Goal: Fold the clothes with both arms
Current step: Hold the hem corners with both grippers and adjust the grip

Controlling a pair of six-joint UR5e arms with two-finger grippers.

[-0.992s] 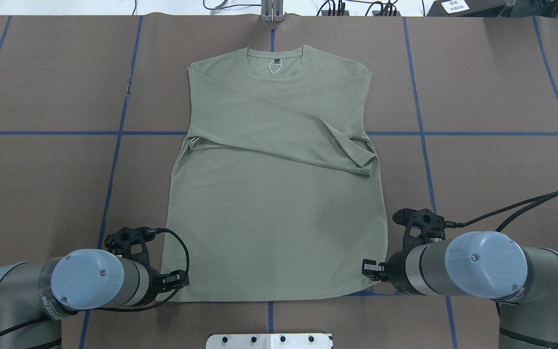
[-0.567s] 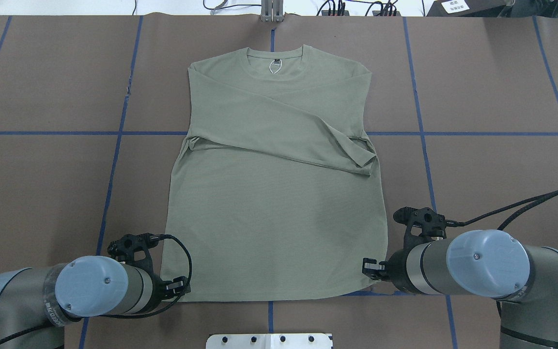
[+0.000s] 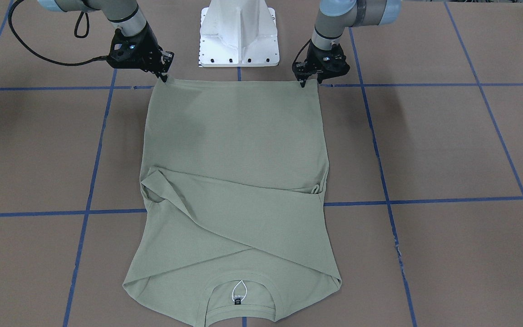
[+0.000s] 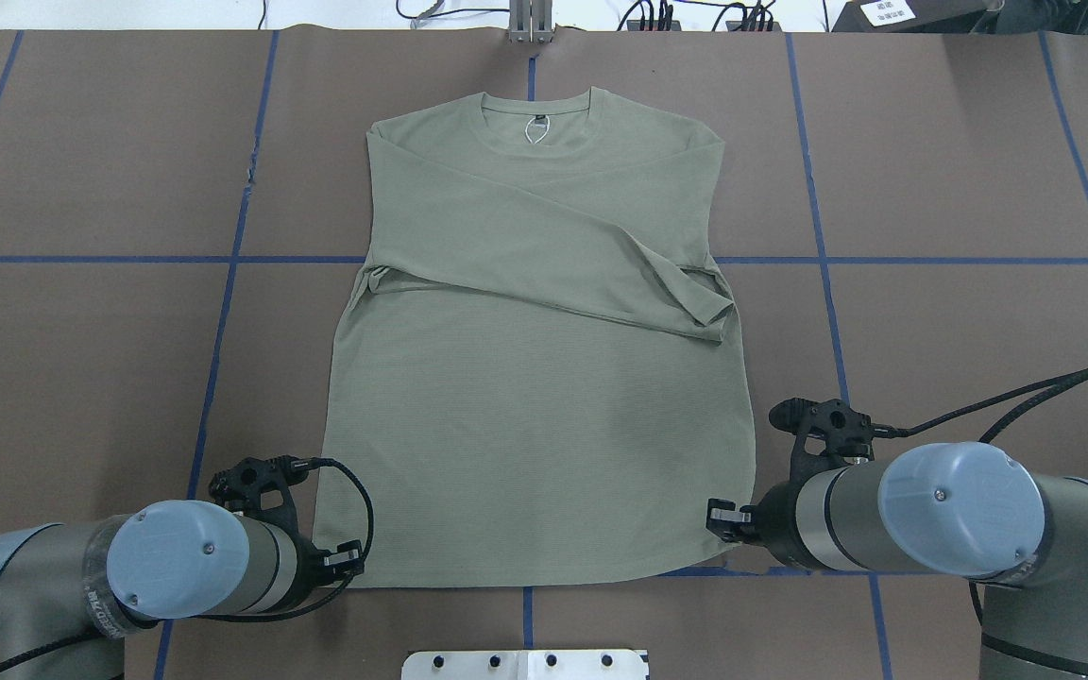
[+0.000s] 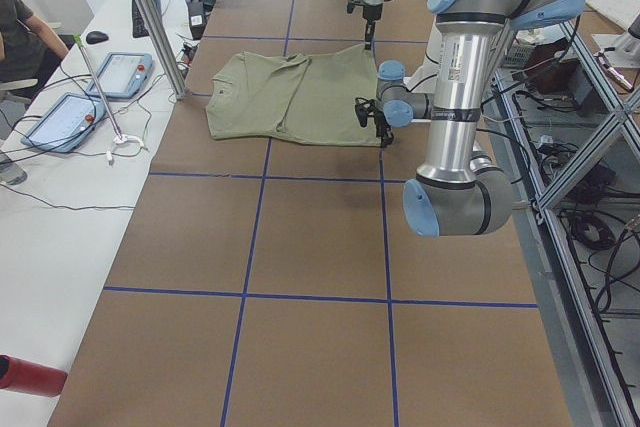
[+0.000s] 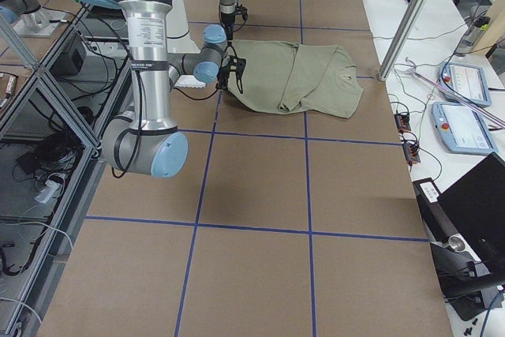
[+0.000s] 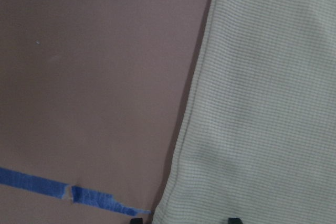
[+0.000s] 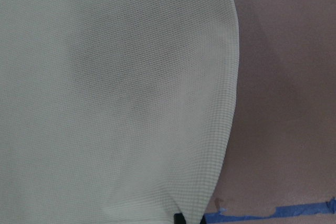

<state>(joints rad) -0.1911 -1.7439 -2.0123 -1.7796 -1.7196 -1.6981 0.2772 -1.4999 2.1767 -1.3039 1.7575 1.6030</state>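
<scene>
Table: brown top (image 4: 81, 378) gridded in blue tape, and the whole play sits in its middle.
Shirt: the sage-green shirt (image 4: 535, 453) lies flat, face up and centred in front of the robot. Its long axis runs straight away from the base.
Pointing: collar (image 4: 536, 99) at the far end, hem (image 4: 525, 584) at the near edge, right by the robot.
Sleeves: both sleeves (image 4: 591, 274) are folded across the chest in a shallow diagonal, so the body is already a tidy rectangle.
Arms: left arm (image 4: 176, 571) and right arm (image 4: 960, 510) come in low, one per hem corner. Neither is nearer, it's a mirror set-up.
Key relation: all the cloth lies forward of both pincers, so the likely fold carries the hem along that long axis towards the collar.
Left gripper: the left gripper (image 3: 309, 82) is at its hem corner. The wrist view shows its two tips apart with the cloth edge between them, not yet pinched.
Right gripper: the right gripper (image 3: 165, 76) sits on the other corner. A single dark tip shows at the hem there, so it looks closed on the fabric.
Neck label: the dark tab with white loop (image 4: 535, 121) marks the target end.
</scene>
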